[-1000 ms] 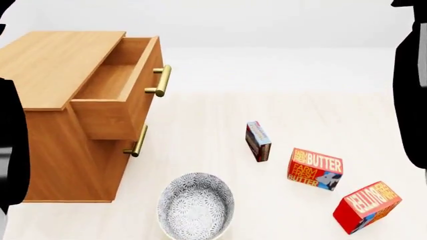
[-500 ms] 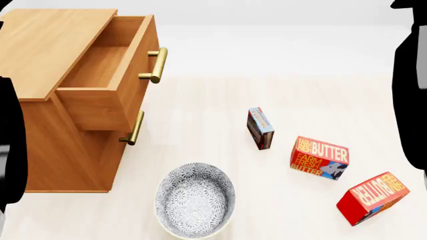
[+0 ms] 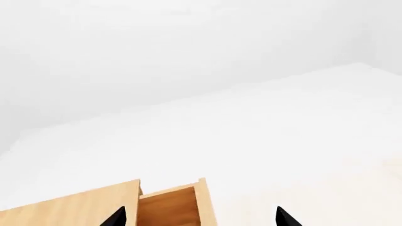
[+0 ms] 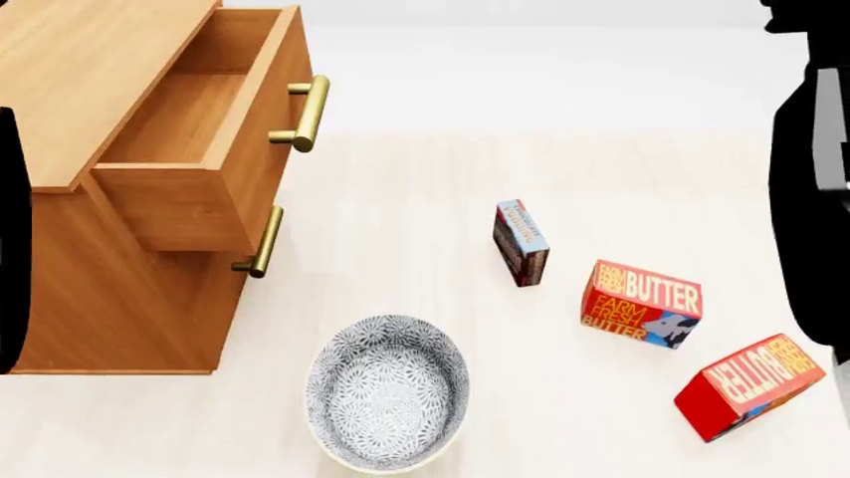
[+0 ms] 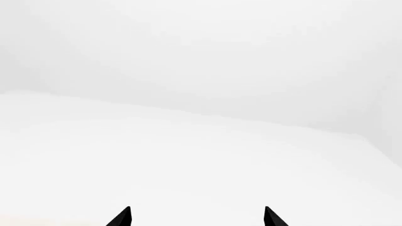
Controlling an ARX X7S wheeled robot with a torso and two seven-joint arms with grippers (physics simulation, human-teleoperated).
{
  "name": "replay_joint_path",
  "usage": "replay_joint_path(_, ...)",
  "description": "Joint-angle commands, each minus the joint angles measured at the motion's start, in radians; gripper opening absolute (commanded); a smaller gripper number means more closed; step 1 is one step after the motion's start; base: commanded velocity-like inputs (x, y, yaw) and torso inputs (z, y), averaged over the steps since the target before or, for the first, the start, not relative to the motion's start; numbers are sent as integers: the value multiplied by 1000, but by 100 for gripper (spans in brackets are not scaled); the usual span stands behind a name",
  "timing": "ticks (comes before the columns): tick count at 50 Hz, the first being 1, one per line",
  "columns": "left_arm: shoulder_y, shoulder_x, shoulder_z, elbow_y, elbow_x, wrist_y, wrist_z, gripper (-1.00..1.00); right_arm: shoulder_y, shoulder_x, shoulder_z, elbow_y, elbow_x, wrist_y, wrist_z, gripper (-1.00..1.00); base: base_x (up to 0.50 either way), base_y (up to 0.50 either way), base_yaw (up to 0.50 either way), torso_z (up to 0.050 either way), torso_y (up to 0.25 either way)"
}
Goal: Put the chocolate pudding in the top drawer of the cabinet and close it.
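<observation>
As the head view records it, the cabinet (image 4: 80,189) stands at the left edge of the pale floor (image 4: 398,199), its top drawer (image 4: 186,129) pulled out and showing bare wood inside. The chocolate pudding (image 4: 520,242) stands on edge near the middle of the floor, well apart from the drawer; just right of it sits one butter box (image 4: 640,303), and a second butter box (image 4: 747,384) lies tilted toward the near right corner. A patterned bowl (image 4: 386,390) rests by the near edge, in front of the cabinet. Neither pincer's tips appear here, so the pudding's place relative to them cannot be told. Left wrist view: the left gripper (image 3: 196,217) shows two dark tips set apart, holding nothing, above the cabinet and open drawer. Right wrist view: the right gripper (image 5: 196,216) likewise has its tips spread, empty, over white ground.
</observation>
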Motion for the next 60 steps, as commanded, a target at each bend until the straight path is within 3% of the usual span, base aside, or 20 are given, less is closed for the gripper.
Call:
replay_joint_path(1, -157, 50, 131, -280, 28, -48, 146, 100, -31, 3, 1, -55, 6, 33, 0, 100, 0, 0, 0, 0, 0)
replay_joint_path(9, -176, 58, 200, -287, 20, -173, 219, 100, -45, 6, 0, -76, 10, 45, 0, 100, 0, 0, 0, 0, 0)
replay_joint_path(26, -164, 73, 219, -329, 11, -210, 245, 100, -41, 1, -6, -47, 11, 27, -4, 100, 0, 0, 0, 0, 0)
replay_joint_path(60, -67, 113, 137, -441, -17, -120, 186, 100, -74, 14, -19, -90, 16, 54, -7, 100, 0, 0, 0, 0, 0)
